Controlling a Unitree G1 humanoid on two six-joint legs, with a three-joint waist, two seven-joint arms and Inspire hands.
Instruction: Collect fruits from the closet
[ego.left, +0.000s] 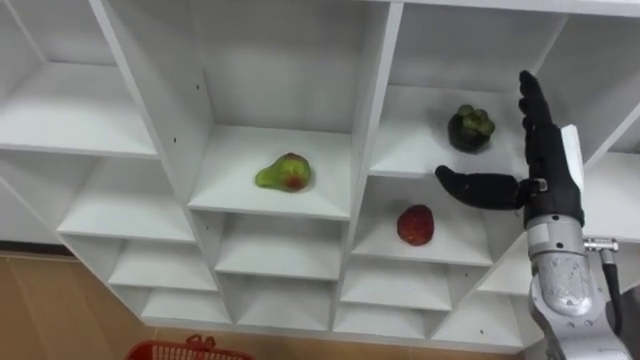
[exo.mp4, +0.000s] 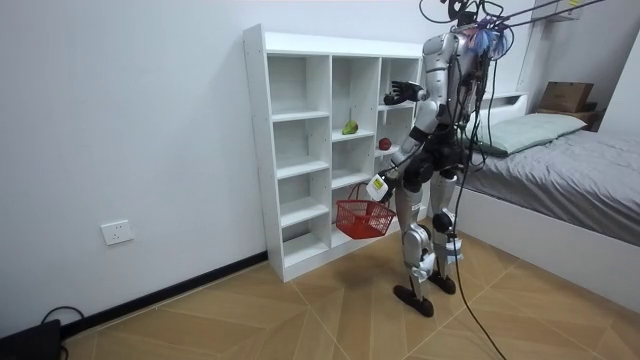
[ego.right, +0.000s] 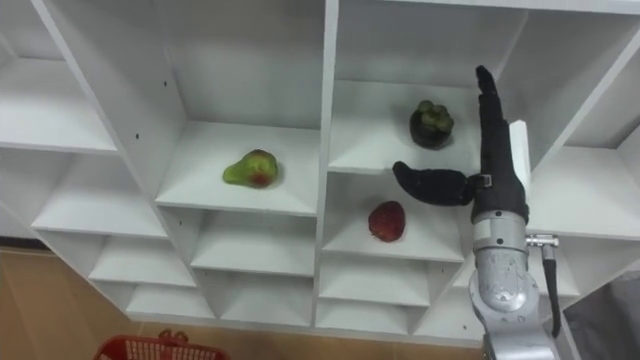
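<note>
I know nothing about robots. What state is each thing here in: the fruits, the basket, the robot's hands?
pear: lying on a shelf, untouched.
dark green fruit: one compartment to the right, near the right hand, not gripped.
red fruit: in the compartment below, untouched.
right hand: raised, open, fingers straight, thumb spread.
basket: hanging off the floor.
left hand: closed on the basket's handle.

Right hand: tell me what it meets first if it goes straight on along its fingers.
Likely the back wall of the upper compartment; the right hand points past the dark green fruit, to its right. Depth is unclear.
</note>
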